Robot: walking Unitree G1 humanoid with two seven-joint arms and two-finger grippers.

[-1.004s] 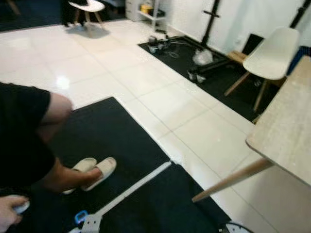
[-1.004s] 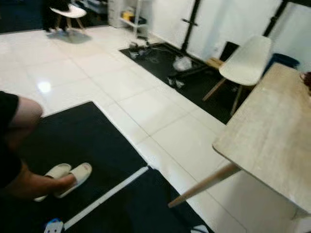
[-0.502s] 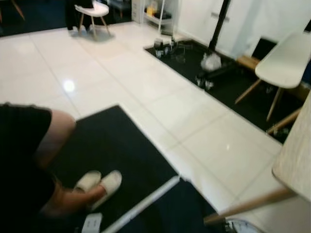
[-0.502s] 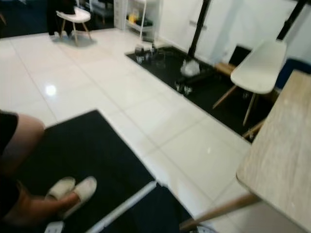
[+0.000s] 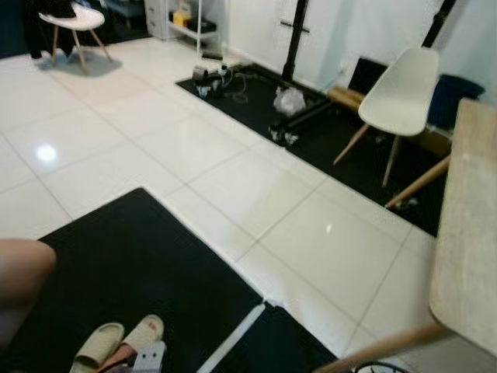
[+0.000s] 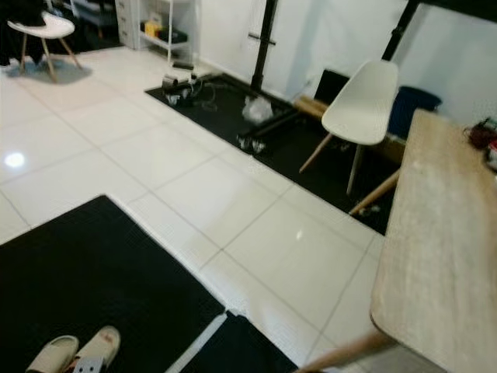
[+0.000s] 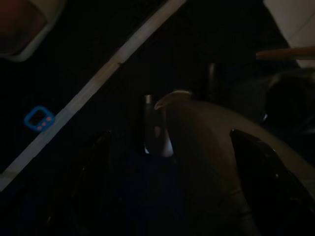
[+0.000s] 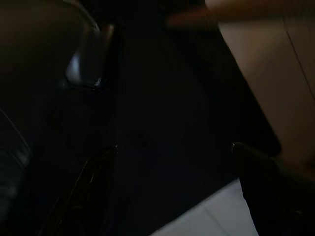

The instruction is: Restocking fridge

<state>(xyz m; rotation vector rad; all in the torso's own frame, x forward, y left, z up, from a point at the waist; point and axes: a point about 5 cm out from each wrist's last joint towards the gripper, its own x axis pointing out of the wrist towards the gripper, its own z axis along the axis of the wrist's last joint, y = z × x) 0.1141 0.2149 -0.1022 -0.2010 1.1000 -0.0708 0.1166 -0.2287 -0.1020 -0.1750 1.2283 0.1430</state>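
- Underfoot, at near left: black mat (image 5: 132, 256) on glossy white tile floor (image 5: 155, 148); white tape strip (image 5: 233, 342) along the mat's near edge.
- On that mat: pair of pale slippers (image 5: 116, 346), side by side, worn by a person; bare knee (image 5: 19, 272) at the left border.
- Along the right side: light wooden table (image 6: 443, 233) on slanted wooden legs; small dark items (image 6: 481, 136) at its far end, too small to identify.
- Beyond the table: white shell chair (image 6: 361, 93) on wooden legs, standing on a second black mat (image 5: 256, 85) against the white wall.
- On the second mat: black upright stand, tangle of cables, crumpled clear bag (image 6: 256, 109).
- At far left: another white chair (image 5: 70, 19); white shelving unit (image 6: 167, 27) just beside it.
- Left gripper (image 7: 171, 133): hangs low over dark matting, jaws spread wide, holding nothing; tape strip and a small blue item (image 7: 38, 119) below.
- Right gripper (image 8: 174, 146): hangs low over dark matting beside pale floor, jaws spread wide, holding nothing.
- Fridge and stock items: position cannot be told from these views.
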